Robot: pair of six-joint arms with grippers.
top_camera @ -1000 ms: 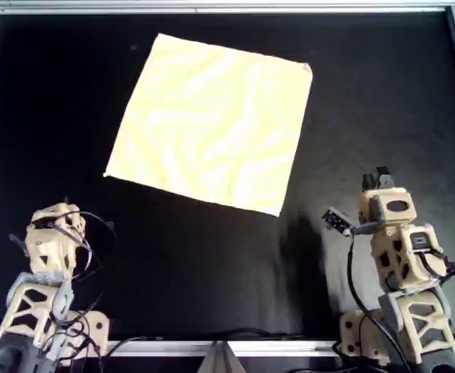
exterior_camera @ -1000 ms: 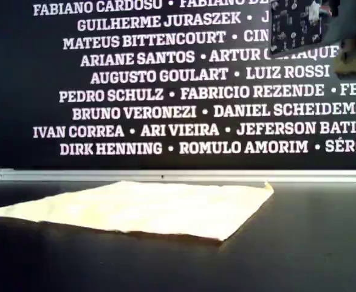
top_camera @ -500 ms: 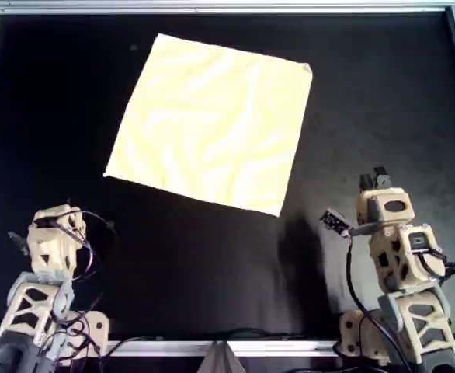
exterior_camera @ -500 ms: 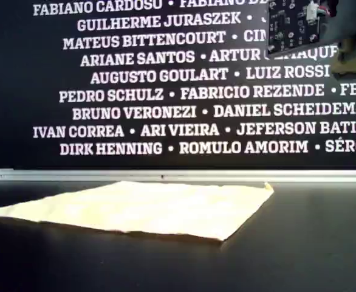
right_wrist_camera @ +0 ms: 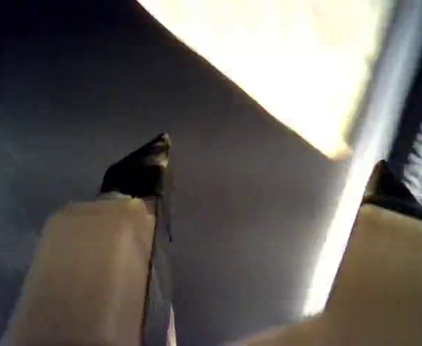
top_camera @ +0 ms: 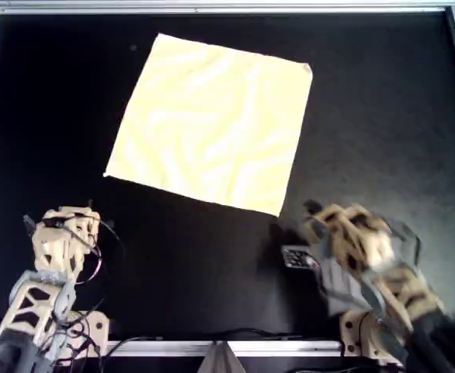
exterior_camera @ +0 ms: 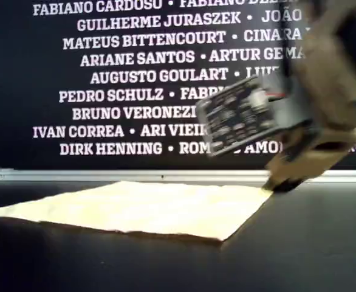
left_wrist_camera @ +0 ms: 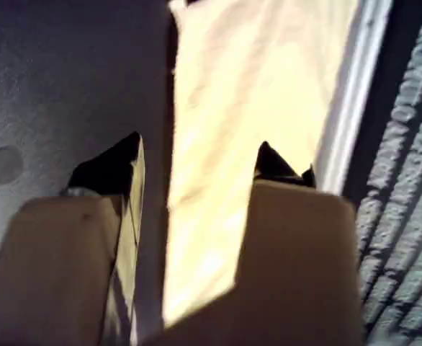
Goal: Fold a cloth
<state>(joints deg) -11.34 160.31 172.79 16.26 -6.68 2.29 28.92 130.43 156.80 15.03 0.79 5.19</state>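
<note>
The cloth point(top_camera: 212, 120) is a pale yellow square lying flat and unfolded, turned at a slight angle, on the black table. It also shows in the exterior view as a low sheet point(exterior_camera: 147, 207). My left gripper point(left_wrist_camera: 200, 144) is open, with the cloth point(left_wrist_camera: 247, 86) ahead of it and untouched; the left arm point(top_camera: 60, 237) stands at the overhead view's lower left. My right gripper point(right_wrist_camera: 268, 155) is open and empty, blurred by motion, with a cloth corner point(right_wrist_camera: 283, 58) ahead. The right arm point(top_camera: 352, 249) is near the cloth's near corner at the overhead view's lower right.
Metal rails point(top_camera: 227, 6) frame the black table point(top_camera: 383, 101). A circuit board on the right arm point(exterior_camera: 245, 118) looms large in the exterior view. Behind it stands a dark wall with white names point(exterior_camera: 135, 76).
The right arm has swung toward the overhead view's left, closer to the cloth's near corner, and now fills the exterior view's right. The left arm shifted slightly. The cloth has not moved.
</note>
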